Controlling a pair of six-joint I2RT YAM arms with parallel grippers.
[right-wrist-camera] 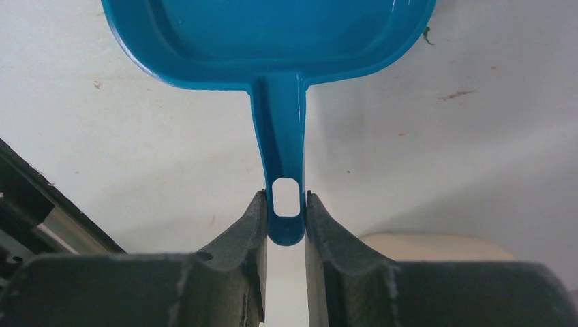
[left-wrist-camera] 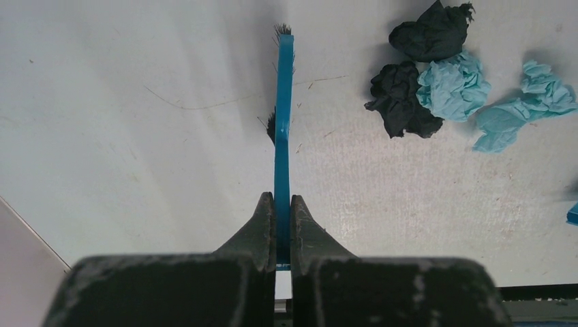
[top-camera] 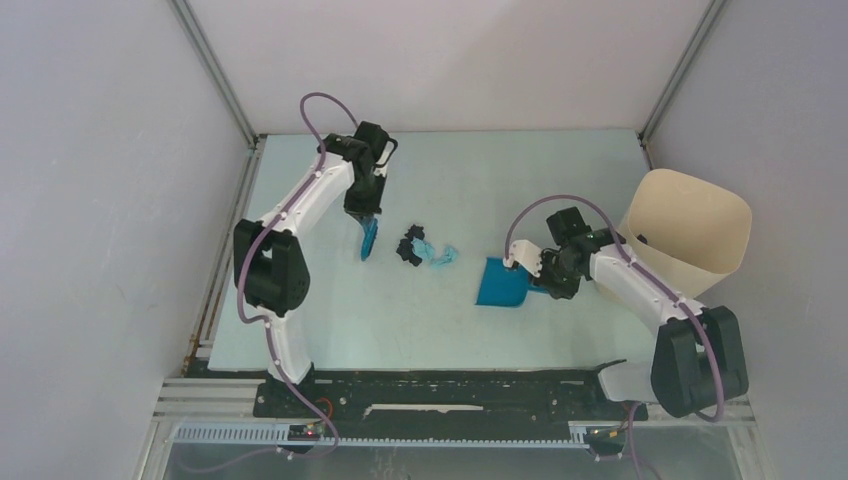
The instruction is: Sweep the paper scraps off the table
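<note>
Paper scraps [left-wrist-camera: 436,75] lie on the tabletop [left-wrist-camera: 136,136] ahead-right of the left jaws, which clamp the hand brush [left-wrist-camera: 283,116]. Right jaws clamp the dustpan [right-wrist-camera: 272,34] handle. Risk: a fast stroke could scatter light scraps past the dustpan.

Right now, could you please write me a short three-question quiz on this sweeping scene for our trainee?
1. True or false: the left gripper is shut on the blue brush.
2. Fill in: the right gripper is clamped on the blue dustpan by its ____.
3. Where do the paper scraps lie?
A) inside the dustpan
B) on the table, between brush and dustpan
C) clamped in the right gripper

Key: 1 true; 2 handle; 3 B.
</note>
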